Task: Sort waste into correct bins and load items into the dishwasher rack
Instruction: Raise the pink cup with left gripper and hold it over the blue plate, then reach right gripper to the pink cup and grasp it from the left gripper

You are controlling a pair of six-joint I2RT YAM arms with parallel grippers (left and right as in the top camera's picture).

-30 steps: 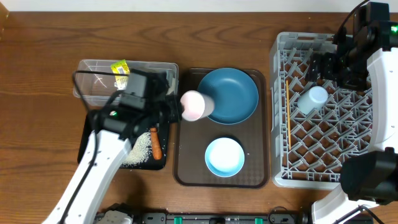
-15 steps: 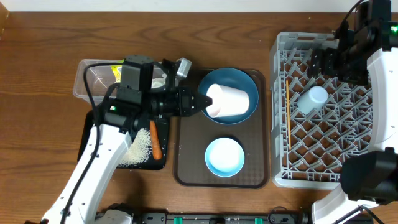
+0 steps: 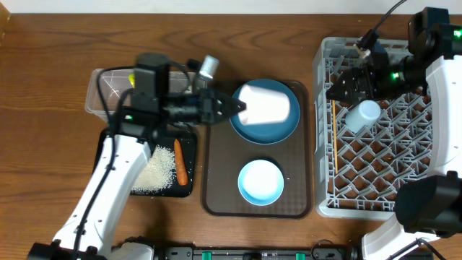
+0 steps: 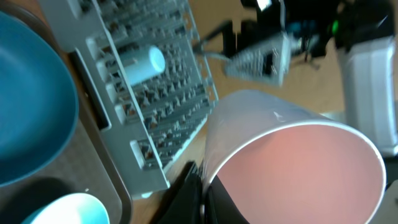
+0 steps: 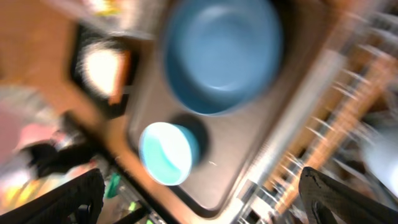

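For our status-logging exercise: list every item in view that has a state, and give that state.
left gripper: shut on pale pink cup
pale pink cup: held sideways above dark blue plate
right gripper: open, empty, above dishwasher rack
light blue cup: resting in dishwasher rack
white-and-light-blue bowl: upright, empty, on brown tray
black tray: holds rice and carrot

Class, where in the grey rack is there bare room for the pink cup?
Free: the rack's lower half, below the light blue cup and right of the chopsticks. Crowded: the upper left, where the open right gripper hovers.
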